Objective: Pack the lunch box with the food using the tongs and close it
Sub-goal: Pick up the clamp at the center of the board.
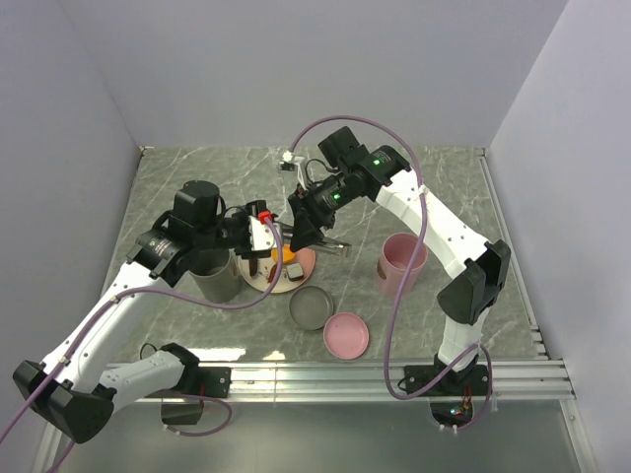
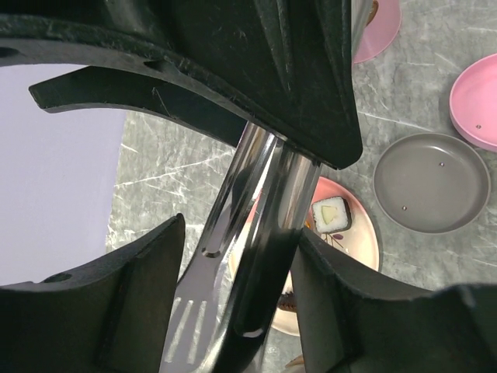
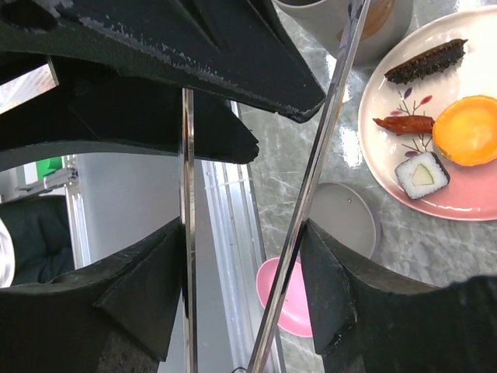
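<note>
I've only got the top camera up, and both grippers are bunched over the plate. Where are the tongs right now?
Observer: In the left wrist view, the tongs run between the fingers of the left gripper. I cannot tell whether they are clamped.
Operator: And the right one?
Observer: In the right wrist view, the right gripper spans both slim arms, one against each finger.
Operator: What food is on the plate?
Observer: Four pieces lie on the plate: a dark oblong piece, a reddish piece, a round orange piece and a square roll.
</note>
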You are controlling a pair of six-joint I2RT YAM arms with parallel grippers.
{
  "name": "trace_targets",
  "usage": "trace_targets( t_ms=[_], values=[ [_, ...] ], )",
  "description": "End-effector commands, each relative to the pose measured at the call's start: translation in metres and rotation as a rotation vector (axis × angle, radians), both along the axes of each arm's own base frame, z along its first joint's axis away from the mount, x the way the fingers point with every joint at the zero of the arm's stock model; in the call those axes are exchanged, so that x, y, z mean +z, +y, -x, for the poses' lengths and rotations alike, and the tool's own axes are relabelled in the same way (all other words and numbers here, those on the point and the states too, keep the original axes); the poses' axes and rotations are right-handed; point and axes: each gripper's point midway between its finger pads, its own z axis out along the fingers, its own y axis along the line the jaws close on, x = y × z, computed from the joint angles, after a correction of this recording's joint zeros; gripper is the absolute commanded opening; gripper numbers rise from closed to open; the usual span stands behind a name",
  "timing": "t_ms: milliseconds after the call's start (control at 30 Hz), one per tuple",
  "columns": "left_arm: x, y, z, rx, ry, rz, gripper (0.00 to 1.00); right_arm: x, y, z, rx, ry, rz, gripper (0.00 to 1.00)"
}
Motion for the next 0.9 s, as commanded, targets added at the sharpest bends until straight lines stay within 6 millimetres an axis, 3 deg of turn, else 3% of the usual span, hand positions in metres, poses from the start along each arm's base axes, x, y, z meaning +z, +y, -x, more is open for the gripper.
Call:
trace_targets(
  t_ms=[0, 567, 633, 733, 767, 867],
  values=[
    [0.027, -0.003, -0.003, 0.003, -0.066, 0.046, 0.6, 0.019, 0.002, 0.007, 0.025, -0.04, -0.046, 0.64],
    [0.026, -0.002, -0.006, 0.021, -0.062, 0.042, 0.49, 0.021, 0.001, 0.005, 0.019, -0.056, -0.043, 0.65],
    [0.026, -0.002, -0.007, 0.026, -0.064, 0.042, 0.53, 0.02, 0.001, 0.005, 0.02, -0.058, -0.04, 0.63],
    [0.033, -0.001, -0.01, 0.053, -0.068, 0.069, 0.69, 0.02, -0.001, 0.001, 0.005, -0.078, -0.028, 0.59],
    [0.034, 0.0, -0.01, 0.057, -0.066, 0.072, 0.79, 0.019, -0.002, -0.001, -0.001, -0.084, -0.025, 0.59],
    [0.04, 0.002, -0.004, 0.063, -0.054, 0.088, 0.87, 0.014, -0.008, -0.011, -0.039, -0.087, -0.005, 0.59]
  ],
)
